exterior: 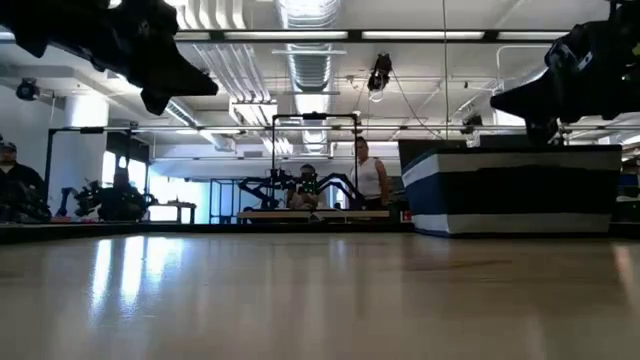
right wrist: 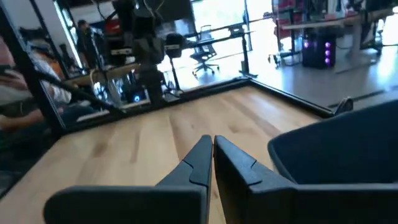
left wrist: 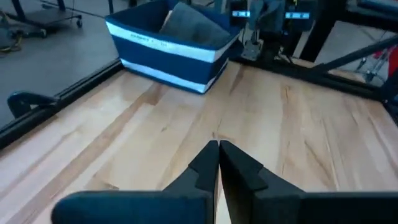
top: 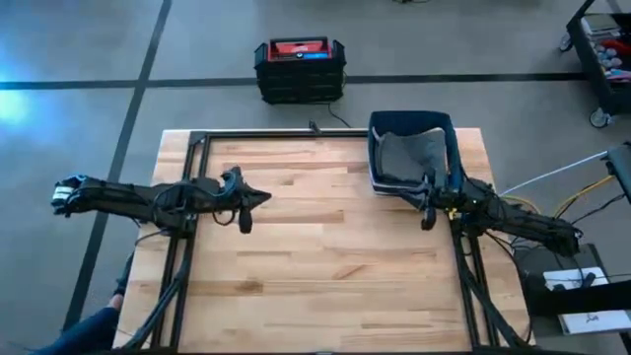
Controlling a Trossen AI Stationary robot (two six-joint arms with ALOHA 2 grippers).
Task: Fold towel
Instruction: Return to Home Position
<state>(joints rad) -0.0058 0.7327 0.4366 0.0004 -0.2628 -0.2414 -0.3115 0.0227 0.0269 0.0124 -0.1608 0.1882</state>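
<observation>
A grey towel point(top: 412, 156) lies crumpled inside a dark blue basket with a white stripe point(top: 450, 133) at the table's far right; the left wrist view shows the towel point(left wrist: 189, 23) sticking up in it. My left gripper point(top: 246, 207) hovers shut over the table's left part, touching nothing. My right gripper point(top: 428, 215) hovers shut just near of the basket, above the table, and holds nothing.
The bare wooden table top point(top: 325, 256) stretches between the two arms. A black and red case point(top: 299, 67) stands on the floor beyond the far edge. People stand in the room behind the table point(exterior: 368, 175).
</observation>
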